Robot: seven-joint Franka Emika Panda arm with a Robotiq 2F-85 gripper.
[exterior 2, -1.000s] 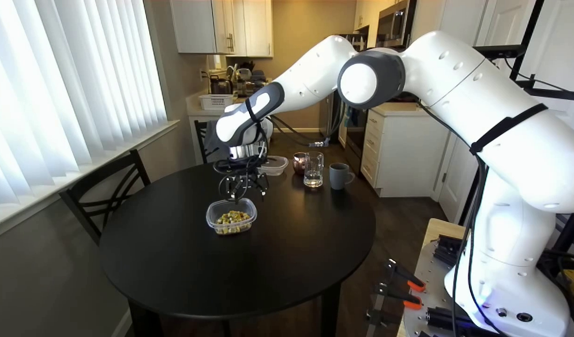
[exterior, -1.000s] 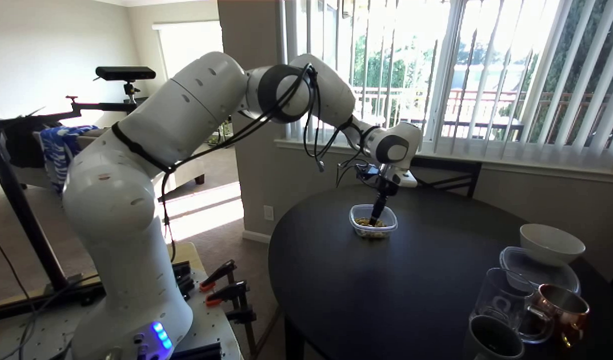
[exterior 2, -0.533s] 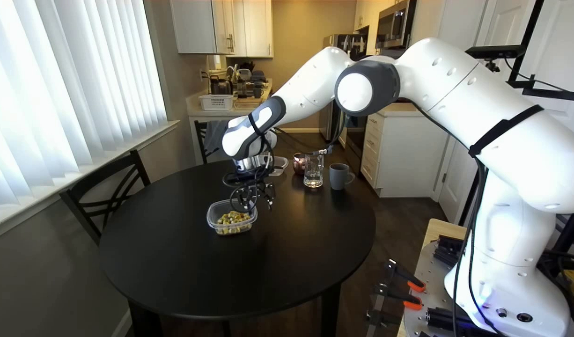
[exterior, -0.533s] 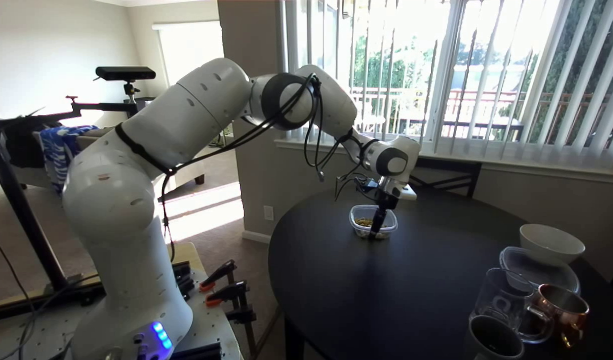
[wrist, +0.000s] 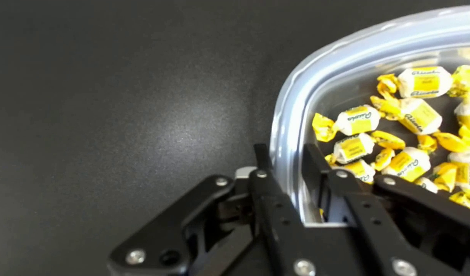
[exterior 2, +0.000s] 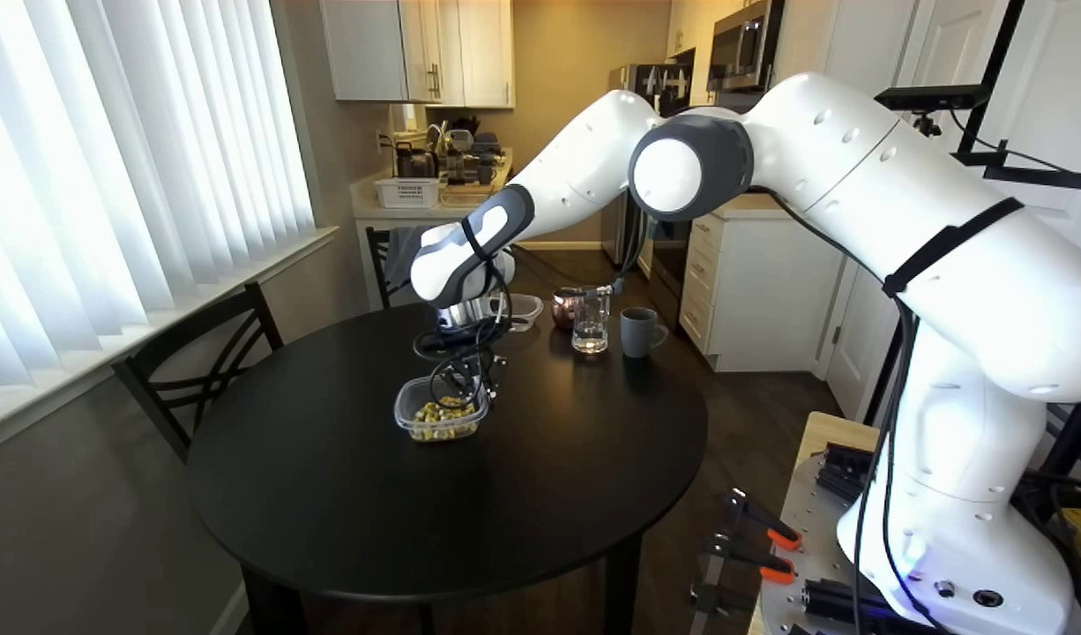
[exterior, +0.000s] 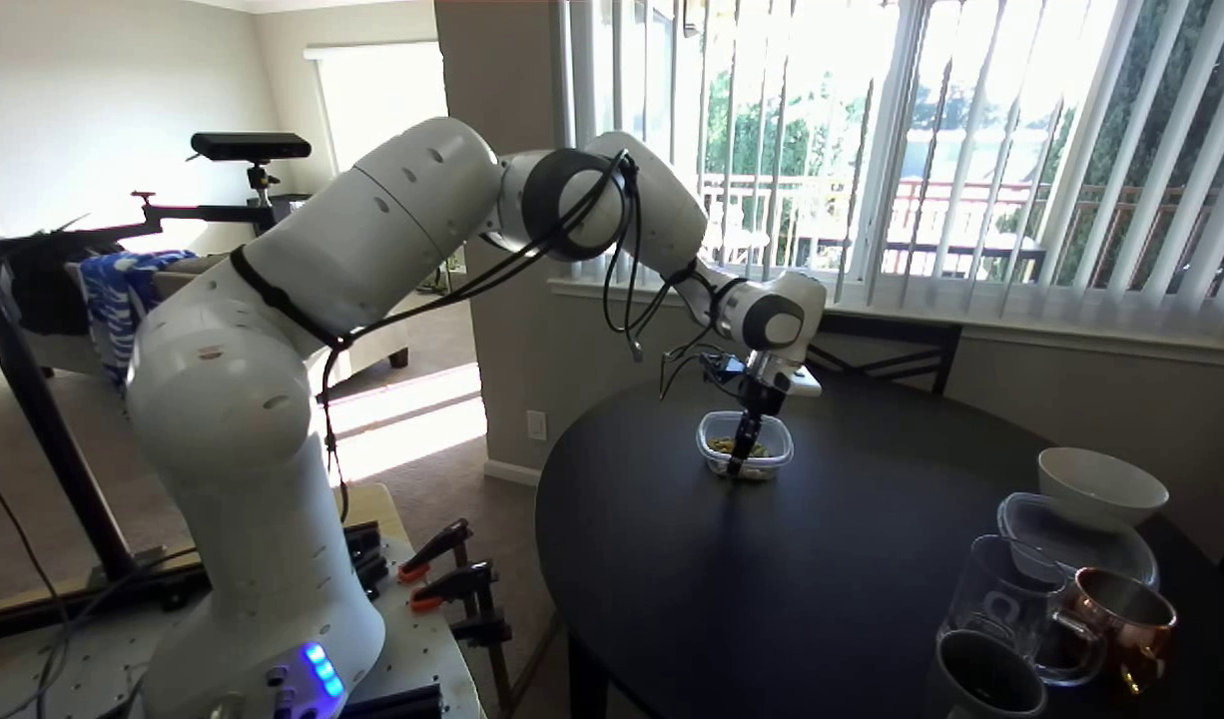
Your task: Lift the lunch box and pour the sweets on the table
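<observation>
Closing on the clear lunch box (wrist: 294, 99) by its rim — gripper (wrist: 287, 147) is not holding the wall clamped yet, one finger (wrist: 262, 155) sitting outside, one inside beside the Ricola sweets (wrist: 421, 117). Box is resting upright on the round black table (exterior 2: 443, 511) — mostly lying right of the gripper in the wrist view.

Clear rounded plastic lunch box (wrist: 292, 107) cropped by wrist view's right edge; black two-fingered gripper (wrist: 288, 155) partly blocks my view of yellow-and-white wrapped sweets (wrist: 407, 165).
</observation>
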